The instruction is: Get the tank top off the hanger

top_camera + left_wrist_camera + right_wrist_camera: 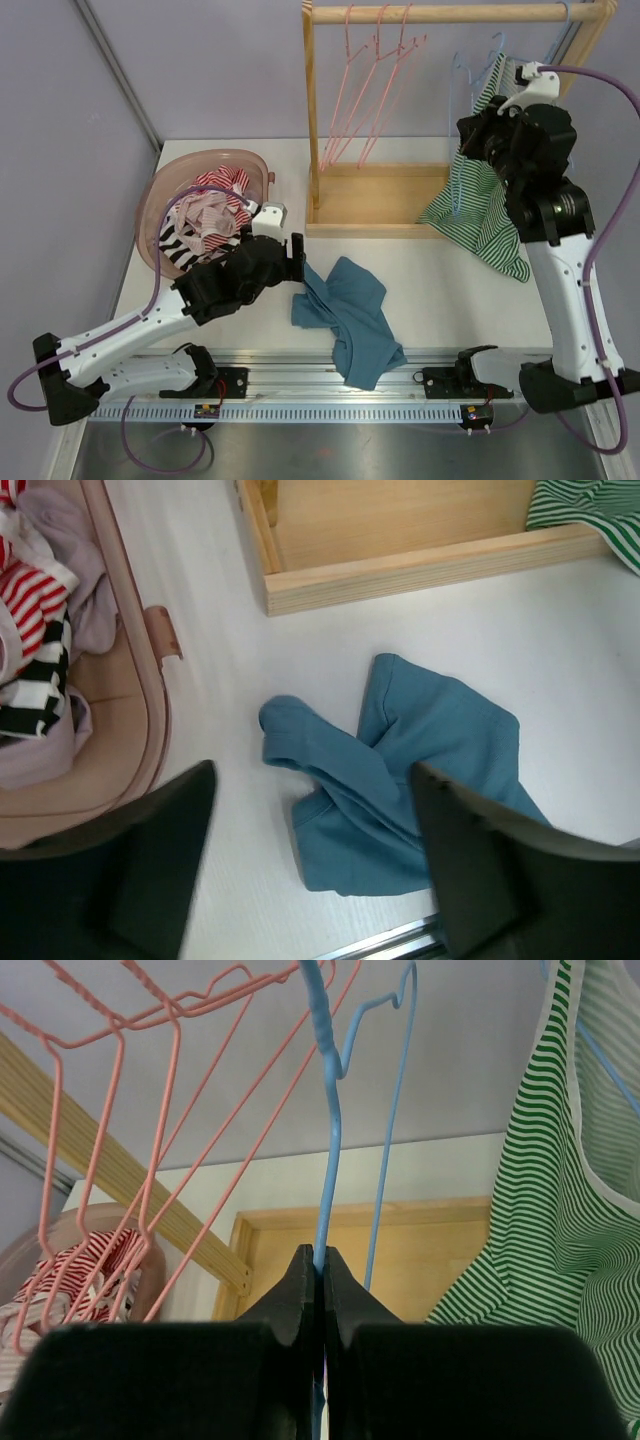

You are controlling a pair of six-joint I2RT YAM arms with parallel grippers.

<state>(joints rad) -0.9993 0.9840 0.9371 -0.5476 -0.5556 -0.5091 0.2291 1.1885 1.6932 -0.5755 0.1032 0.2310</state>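
Note:
A green-and-white striped tank top [480,210] hangs at the right end of the wooden rack, its hem trailing onto the table. In the right wrist view the tank top [570,1210] fills the right side, and a blue wire shows through its fabric. My right gripper [470,135] is raised at the rack, shut [321,1260] on a thin blue hanger wire [330,1130] just left of the tank top. My left gripper [298,260] is open and empty, raised near a teal garment [400,770] lying on the table.
The wooden rack [380,200] has a box base and a top rail [450,12] with several pink hangers [150,1110] and a second blue hanger [385,1130]. A pink basket [160,210] of striped clothes stands at the left. The teal garment [350,315] reaches the front rail.

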